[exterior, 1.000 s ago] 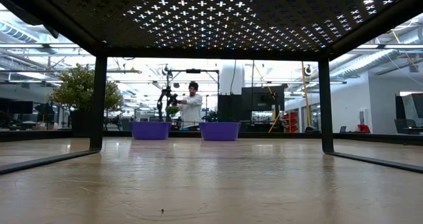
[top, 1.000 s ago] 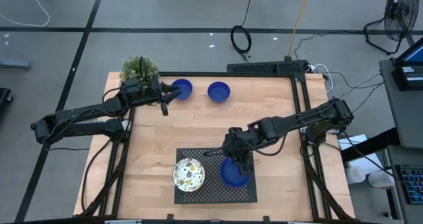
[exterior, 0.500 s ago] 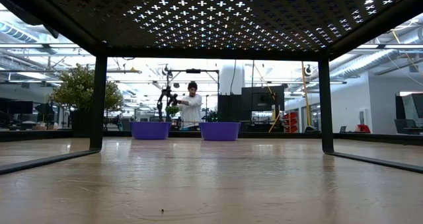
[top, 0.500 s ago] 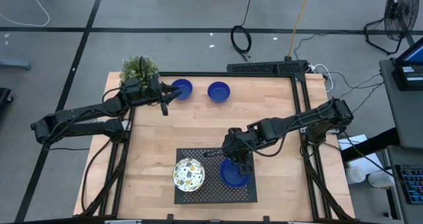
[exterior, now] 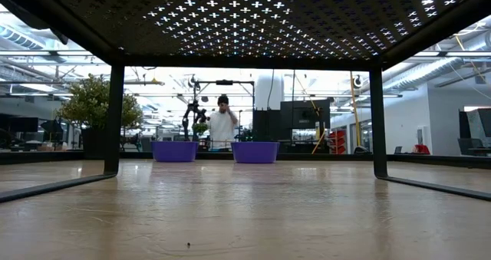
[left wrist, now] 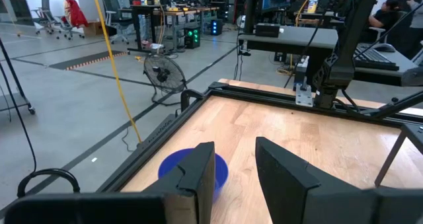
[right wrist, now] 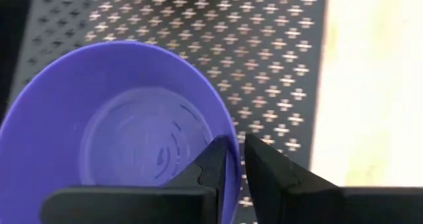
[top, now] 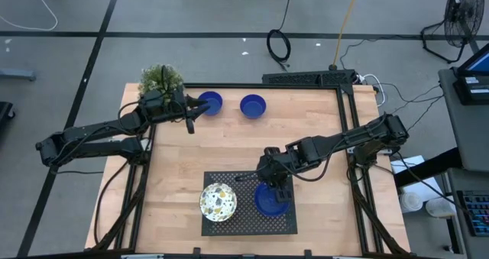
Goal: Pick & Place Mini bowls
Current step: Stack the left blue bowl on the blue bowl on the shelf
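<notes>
A glossy blue mini bowl is on the black perforated rack, next to a white speckled bowl. My right gripper is slightly open around the blue bowl's rim. Two more blue bowls stand on their bases near the table's far edge and also show in the low view. My left gripper is partly open, well above the height of the left one, and does not touch it. My right gripper straddles the blue bowl's rim on the side toward the table's right. One finger is inside the bowl and the other outside. The fingers come from above, pointing down. The bowl stays upright over the rack's perforated top.
A leafy potted plant stands at the table's far left corner, behind my left arm. The rack's legs frame the low view. Bare wood lies between the rack and the far bowls. A person stands far off in the room.
</notes>
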You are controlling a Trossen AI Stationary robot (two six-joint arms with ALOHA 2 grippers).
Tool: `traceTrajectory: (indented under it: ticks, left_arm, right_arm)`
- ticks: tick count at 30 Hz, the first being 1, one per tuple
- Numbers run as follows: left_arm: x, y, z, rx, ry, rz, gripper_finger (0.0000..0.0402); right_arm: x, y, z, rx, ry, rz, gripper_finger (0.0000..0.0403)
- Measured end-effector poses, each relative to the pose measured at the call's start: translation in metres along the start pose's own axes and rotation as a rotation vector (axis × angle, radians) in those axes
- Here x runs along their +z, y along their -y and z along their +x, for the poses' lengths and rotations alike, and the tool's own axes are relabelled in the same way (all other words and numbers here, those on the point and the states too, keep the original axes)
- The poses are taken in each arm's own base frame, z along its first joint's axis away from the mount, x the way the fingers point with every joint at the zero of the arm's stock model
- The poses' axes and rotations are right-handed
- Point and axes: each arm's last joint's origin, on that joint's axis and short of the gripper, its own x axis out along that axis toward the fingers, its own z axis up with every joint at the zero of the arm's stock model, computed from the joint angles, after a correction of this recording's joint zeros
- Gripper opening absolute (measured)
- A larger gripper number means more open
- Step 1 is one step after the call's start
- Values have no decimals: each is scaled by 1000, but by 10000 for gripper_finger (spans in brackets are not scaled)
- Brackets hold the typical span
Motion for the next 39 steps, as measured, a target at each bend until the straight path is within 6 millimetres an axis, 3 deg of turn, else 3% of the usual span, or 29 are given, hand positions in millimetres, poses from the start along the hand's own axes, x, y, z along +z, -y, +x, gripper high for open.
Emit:
traceTrajectory:
  ticks: [8, 18, 23, 30, 39]
  left_arm:
    - [0, 0, 0, 0, 0, 0, 113]
    - [0, 0, 0, 0, 0, 0, 113]
    - [0, 0, 0, 0, 0, 0, 113]
    - [0, 0, 0, 0, 0, 0, 113]
    - [4, 0, 0, 0, 37, 8, 113]
  right_arm:
    - [-1, 2, -17, -67, 52, 23, 87]
    - [-6, 0, -64, -54, 179, 5, 163]
    - [-16, 4, -84, -185, 228, 5, 176]
    - [-51, 20, -85, -387, 338, -1, 170]
    - [-110, 57, -57, -646, 691, -20, 172]
